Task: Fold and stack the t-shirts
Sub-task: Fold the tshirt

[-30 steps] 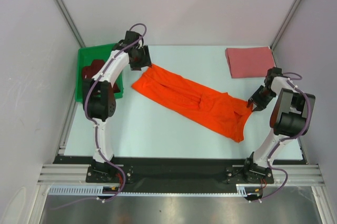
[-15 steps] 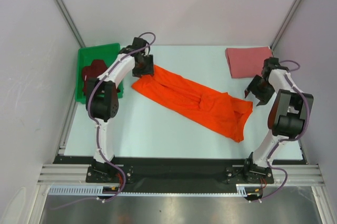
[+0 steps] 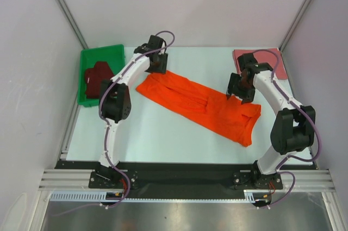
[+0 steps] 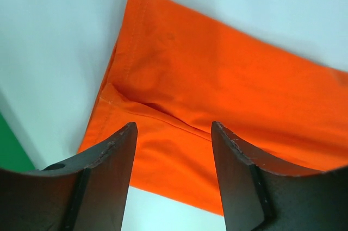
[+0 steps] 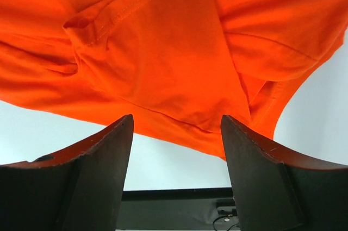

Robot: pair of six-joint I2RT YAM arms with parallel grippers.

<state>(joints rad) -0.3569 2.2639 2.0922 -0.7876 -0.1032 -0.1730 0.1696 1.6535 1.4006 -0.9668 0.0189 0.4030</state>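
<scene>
The bright orange t-shirt (image 3: pixel 201 105) lies folded into a long strip, slanting from upper left to lower right across the table. My left gripper (image 3: pixel 158 63) hovers open over its upper-left end (image 4: pixel 179 89), nothing between the fingers. My right gripper (image 3: pixel 239 88) hangs open above the strip's far edge towards its right end (image 5: pixel 163 51), also holding nothing. A folded dusty rose pink t-shirt (image 3: pixel 266 55) rests at the back right, partly hidden by the right arm. The dark maroon t-shirt (image 3: pixel 98 77) lies crumpled in the green bin (image 3: pixel 103 54).
The green bin stands at the table's back left corner. White walls close in the table on the left, back and right. The black front rail (image 5: pixel 179 198) shows beyond the orange shirt in the right wrist view.
The right gripper let go of the shirt's right end, opened and swung left and back above the strip. The left gripper moved only slightly right, still above the shirt's upper-left end.
</scene>
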